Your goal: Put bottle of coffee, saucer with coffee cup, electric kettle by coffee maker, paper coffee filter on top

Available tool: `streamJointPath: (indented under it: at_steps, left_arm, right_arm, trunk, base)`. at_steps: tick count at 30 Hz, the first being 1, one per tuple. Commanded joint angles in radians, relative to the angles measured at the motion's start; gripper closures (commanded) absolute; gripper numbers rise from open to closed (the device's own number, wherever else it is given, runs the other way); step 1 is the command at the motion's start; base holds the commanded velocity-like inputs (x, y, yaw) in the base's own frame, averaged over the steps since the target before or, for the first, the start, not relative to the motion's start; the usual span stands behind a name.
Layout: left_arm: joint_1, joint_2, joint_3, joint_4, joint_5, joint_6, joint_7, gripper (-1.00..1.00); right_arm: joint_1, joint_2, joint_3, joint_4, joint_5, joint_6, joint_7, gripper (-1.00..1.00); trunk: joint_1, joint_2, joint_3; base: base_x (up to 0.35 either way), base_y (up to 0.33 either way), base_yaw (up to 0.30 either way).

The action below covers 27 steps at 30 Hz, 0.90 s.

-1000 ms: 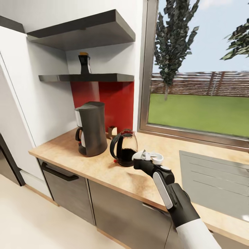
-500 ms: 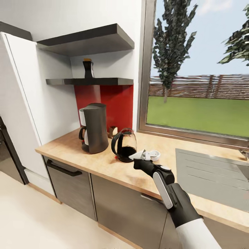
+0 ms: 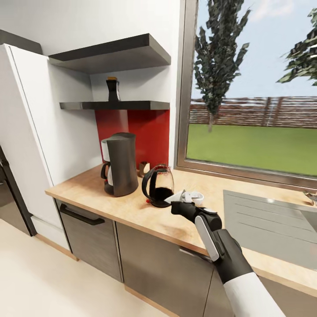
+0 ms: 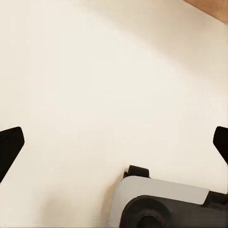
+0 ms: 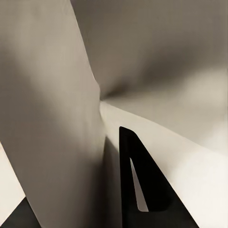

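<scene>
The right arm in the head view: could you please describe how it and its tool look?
The right arm has a white upper section, then a glossy black sleeve-like segment and a black forearm with a long white inlay strip. A grey round cap sits at the wrist joint. The right tool is black at its base, with pale whitish parts at the tip.

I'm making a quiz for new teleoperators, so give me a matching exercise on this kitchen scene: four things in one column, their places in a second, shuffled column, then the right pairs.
Things:
1. bottle of coffee
2. coffee maker
3. electric kettle
4. white object

Places:
A. on the countertop, between the coffee maker and the right pincer
B. at the right pincer, over the countertop
C. on the lower kitchen shelf
D. on the countertop, below the shelf

Pairs: 1-C, 2-D, 3-A, 4-B
</scene>
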Motion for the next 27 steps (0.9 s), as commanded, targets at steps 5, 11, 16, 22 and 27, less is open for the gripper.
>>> streamJointPath:
  at_steps: [5,11,16,22,27]
  left_arm:
    - [0.001,-0.002,0.006,-0.023,0.0,-0.021,0.002,-1.0]
    - [0.001,-0.002,0.007,-0.024,0.0,-0.022,0.001,-1.0]
    - [0.001,-0.003,0.007,-0.024,0.002,-0.022,0.001,-1.0]
    - [0.001,-0.003,0.007,-0.024,0.002,-0.022,0.002,-1.0]
    - [0.001,-0.003,0.006,-0.024,0.001,-0.022,0.002,-1.0]
  right_arm:
    - [0.028,-0.002,-0.001,-0.019,-0.025,-0.012,0.001,1.0]
    - [0.061,-0.002,-0.001,-0.052,-0.041,-0.026,0.002,1.0]
    - [0.089,-0.002,-0.001,-0.057,-0.041,-0.027,0.001,1.0]
    - [0.107,-0.002,-0.001,-0.057,-0.041,-0.026,0.001,1.0]
    - [0.107,-0.002,-0.001,-0.056,-0.041,-0.026,0.001,1.0]
  trunk:
    - [0.0,-0.001,-0.001]
    - [0.0,-0.001,-0.001]
    - [0.0,-0.001,-0.001]
    - [0.0,-0.001,-0.001]
    - [0.0,-0.001,-0.001]
  base:
    - [0.001,0.017,0.0]
    - [0.067,0.21,0.0]
    - [0.028,0.307,0.0]
    - [0.002,0.313,0.0]
    - [0.0,0.313,0.0]
